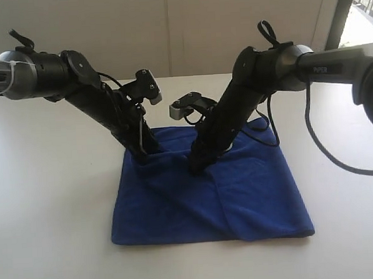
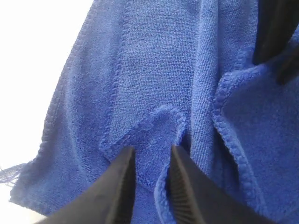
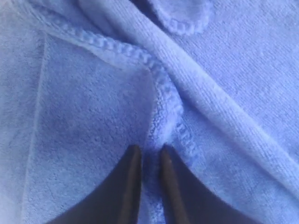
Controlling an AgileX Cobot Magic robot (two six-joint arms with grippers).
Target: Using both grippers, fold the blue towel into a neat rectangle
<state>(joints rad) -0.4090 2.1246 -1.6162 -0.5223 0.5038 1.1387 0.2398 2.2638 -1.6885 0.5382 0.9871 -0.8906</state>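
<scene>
blue towel [image 1: 240, 199] flat mid-table [image 1: 51, 184], far edge rumpled, fold line down middle; L gripper [image 2: 152, 150] jaws straddle turned-up corner flap; R gripper [image 3: 150, 148] jaws nip stitched hem; frayed threads [image 2: 8, 173] in L wrist view only

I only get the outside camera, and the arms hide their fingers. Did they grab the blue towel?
Observer: The right gripper has its fingers nearly together, with the blue towel's stitched edge running between them.
Operator: And the other one?
Observer: The left gripper straddles a folded-up corner, jaws wider apart; I can't tell if it pinches.
Operator: Anything funny?
Observer: Loose threads stick out at one towel corner.
</scene>
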